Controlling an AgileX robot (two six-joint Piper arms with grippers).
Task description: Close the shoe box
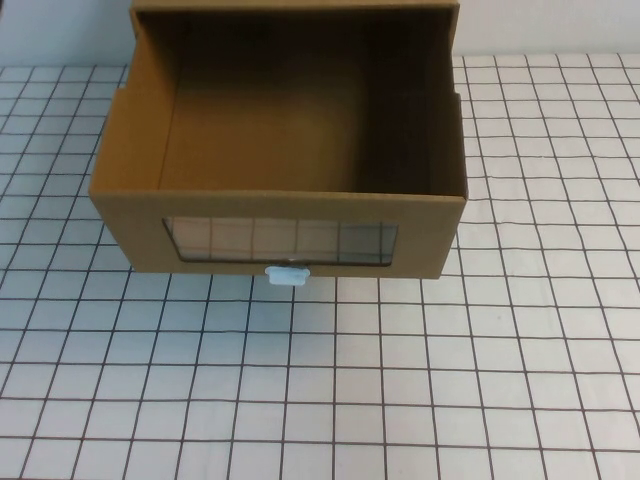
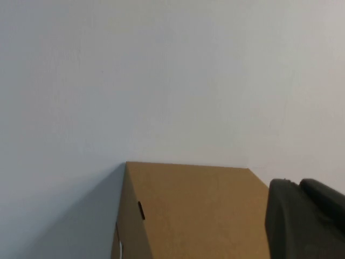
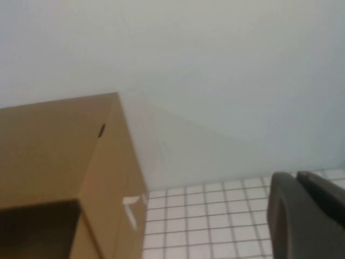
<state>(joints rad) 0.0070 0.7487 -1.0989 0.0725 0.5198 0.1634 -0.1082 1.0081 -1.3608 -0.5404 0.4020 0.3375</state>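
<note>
Item, near: white gridded surface [image 1: 400, 380], bare; neither tool appears in the high view, the left tool [image 2: 304, 221] and right tool [image 3: 307, 216] each showing only a dark edge in its wrist view, opening indeterminate, nothing visibly held. Item, beyond: shoe box [image 1: 290, 215], mid-surface, drawer pulled well out toward the robot, window [image 1: 280, 240] and white pull tab [image 1: 287, 274] facing front. Step judged unstarted; the next move calls for a tool against the drawer front, pushing straight back.
</note>
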